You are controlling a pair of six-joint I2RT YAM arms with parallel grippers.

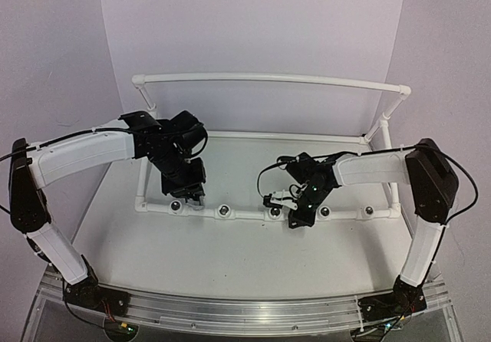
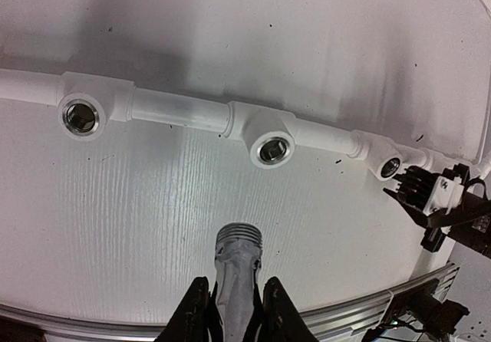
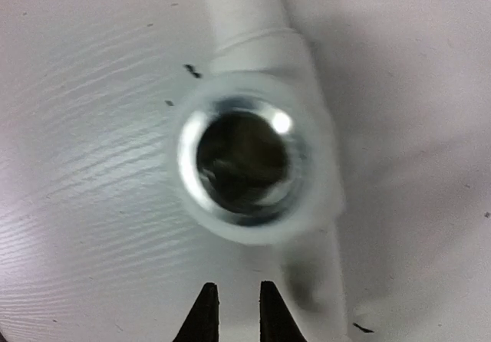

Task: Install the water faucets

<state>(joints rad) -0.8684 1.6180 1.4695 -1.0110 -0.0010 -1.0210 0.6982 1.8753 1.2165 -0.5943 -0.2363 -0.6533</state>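
Above the bench (image 2: 115, 227), near the sockets (image 2: 273, 149), a stiff, light, likely slippery faucet (image 2: 238, 269) is being clamped at its body by the left jaws; right jaws are being shown slightly apart, empty.

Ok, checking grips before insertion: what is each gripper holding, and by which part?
Left gripper holds a faucet by its lower body, threaded end sticking out free. Right gripper is slightly open, holding nothing.

A white pipe frame (image 1: 268, 79) fences the far half of the table (image 1: 230, 261); its low near rail (image 1: 245, 213) runs left to right. Nearer, bare table lies open. The left gripper (image 2: 236, 311), a water faucet (image 2: 238, 261) jutting forward, and the right gripper (image 3: 234, 311) crowd that rail, with a gap between them.
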